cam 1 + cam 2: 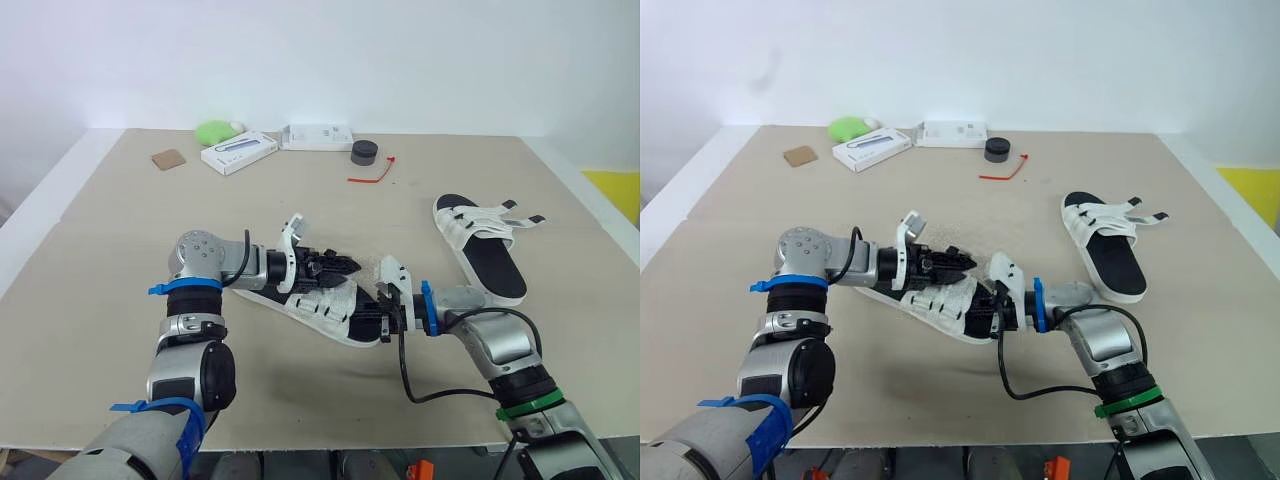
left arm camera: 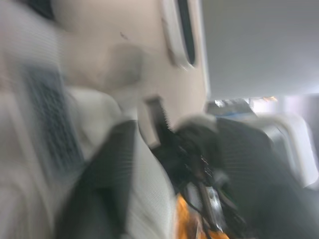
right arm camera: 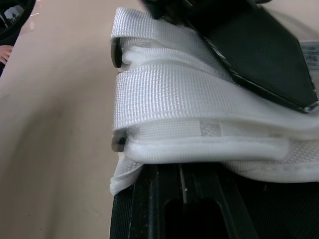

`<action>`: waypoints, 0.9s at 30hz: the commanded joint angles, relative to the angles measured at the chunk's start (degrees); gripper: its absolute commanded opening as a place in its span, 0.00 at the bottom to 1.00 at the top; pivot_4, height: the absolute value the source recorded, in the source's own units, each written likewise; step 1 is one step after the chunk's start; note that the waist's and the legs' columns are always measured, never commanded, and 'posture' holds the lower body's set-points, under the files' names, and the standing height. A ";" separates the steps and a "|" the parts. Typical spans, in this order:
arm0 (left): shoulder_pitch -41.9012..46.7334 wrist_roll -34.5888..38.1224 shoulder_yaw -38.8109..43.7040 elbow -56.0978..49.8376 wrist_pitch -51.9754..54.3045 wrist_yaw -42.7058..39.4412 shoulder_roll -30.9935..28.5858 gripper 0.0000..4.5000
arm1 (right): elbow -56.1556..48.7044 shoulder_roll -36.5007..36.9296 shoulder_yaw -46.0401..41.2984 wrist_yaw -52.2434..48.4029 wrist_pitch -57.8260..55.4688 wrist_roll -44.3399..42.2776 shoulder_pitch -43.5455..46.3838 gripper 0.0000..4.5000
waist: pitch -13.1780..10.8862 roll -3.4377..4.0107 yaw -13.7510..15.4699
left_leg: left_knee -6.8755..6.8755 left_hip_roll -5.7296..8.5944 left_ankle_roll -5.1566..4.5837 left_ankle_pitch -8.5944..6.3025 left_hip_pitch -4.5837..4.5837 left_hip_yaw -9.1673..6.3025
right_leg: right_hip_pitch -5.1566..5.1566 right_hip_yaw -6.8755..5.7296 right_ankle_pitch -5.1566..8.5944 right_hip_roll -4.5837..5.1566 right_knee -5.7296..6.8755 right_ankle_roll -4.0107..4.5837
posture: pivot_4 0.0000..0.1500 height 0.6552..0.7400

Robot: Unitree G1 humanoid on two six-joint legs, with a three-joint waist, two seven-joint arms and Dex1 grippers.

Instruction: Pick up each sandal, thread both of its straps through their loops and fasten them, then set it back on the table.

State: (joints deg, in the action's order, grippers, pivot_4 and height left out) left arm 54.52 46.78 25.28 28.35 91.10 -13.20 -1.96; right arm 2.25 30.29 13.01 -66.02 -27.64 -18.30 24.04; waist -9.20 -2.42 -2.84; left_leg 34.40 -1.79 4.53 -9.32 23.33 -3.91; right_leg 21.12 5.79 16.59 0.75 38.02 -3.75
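Note:
A white-strapped sandal with a black footbed (image 1: 322,306) lies tilted in the middle of the table, between both grippers. My left gripper (image 1: 338,266) reaches in from the left and sits right over its white straps (image 3: 199,94). My right gripper (image 1: 378,318) comes from the right and is shut over the sandal's footbed, its tips under the white strap part. In the right wrist view two webbing straps lie folded across the foot part. A second sandal (image 1: 492,258) rests flat at the right, its two straps (image 1: 515,212) lying loose to the side.
Along the table's far edge are a brown square (image 1: 169,159), a green object (image 1: 215,130), two white boxes (image 1: 238,152) (image 1: 318,135), a black round object (image 1: 364,152) and a red tie (image 1: 372,176). A yellow surface (image 1: 615,190) lies beyond the right edge.

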 commanded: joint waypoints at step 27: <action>-8.81 0.64 -20.90 -35.36 -25.34 -40.48 -27.48 0.99 | 2.63 0.61 3.12 0.15 -2.56 1.26 -2.85 0.00 | -0.17 0.20 -1.39 | -0.61 0.00 0.27 -0.19 0.18 -0.10 | 0.02 0.10 0.40 -0.06 -0.01 -0.17 | 1.00 1.00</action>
State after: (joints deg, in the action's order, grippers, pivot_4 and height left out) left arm 50.69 53.35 11.81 0.06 76.71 -42.64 -23.48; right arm 0.27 29.91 13.64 -66.98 -27.71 -19.86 23.51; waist -9.37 -2.22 -4.23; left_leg 33.78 -1.80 4.81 -9.50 23.45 -3.99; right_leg 21.12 5.89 17.00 0.69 38.01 -3.89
